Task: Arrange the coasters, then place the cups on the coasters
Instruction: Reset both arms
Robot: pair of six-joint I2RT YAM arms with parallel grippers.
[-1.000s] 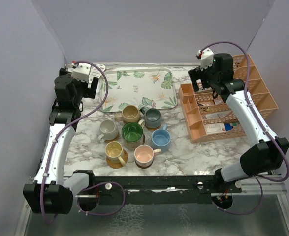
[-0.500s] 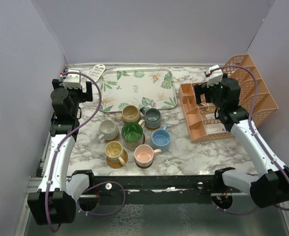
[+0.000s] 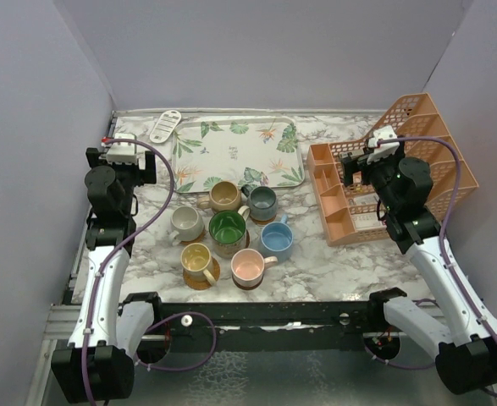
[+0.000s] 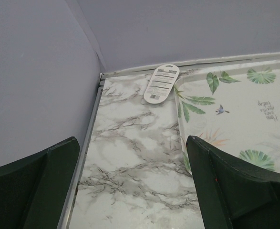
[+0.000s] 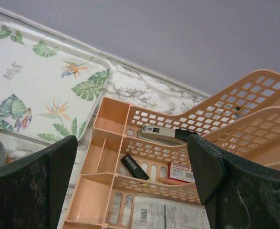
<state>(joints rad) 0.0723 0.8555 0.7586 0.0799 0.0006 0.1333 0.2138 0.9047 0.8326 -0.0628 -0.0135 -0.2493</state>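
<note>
Several small cups stand clustered mid-table: tan [image 3: 224, 195], grey-blue [image 3: 262, 200], white [image 3: 185, 223], green-inside [image 3: 228, 229], light blue [image 3: 276, 239], yellow [image 3: 197, 259] and pink [image 3: 248, 267]. Brown coasters peek out beneath the yellow cup [image 3: 204, 282] and the pink cup [image 3: 249, 285]; the others are mostly hidden under cups. My left gripper [image 3: 121, 166] [image 4: 132, 191] hangs open over bare marble by the left wall, holding nothing. My right gripper [image 3: 368, 169] [image 5: 132, 186] is open above the orange rack, also holding nothing. Both are well away from the cups.
A leaf-patterned tray [image 3: 231, 156] [image 4: 254, 109] [image 5: 30, 81] lies at the back. A white label tag [image 3: 164, 125] [image 4: 161, 83] sits in the back left corner. The orange mesh rack [image 3: 417, 169] [image 5: 144, 157] at the right holds a stapler, a marker and papers.
Both arms have drawn back toward the near side. The left gripper moved left away from the tray's edge; the right gripper moved right and nearer above the rack. Both stayed open.
</note>
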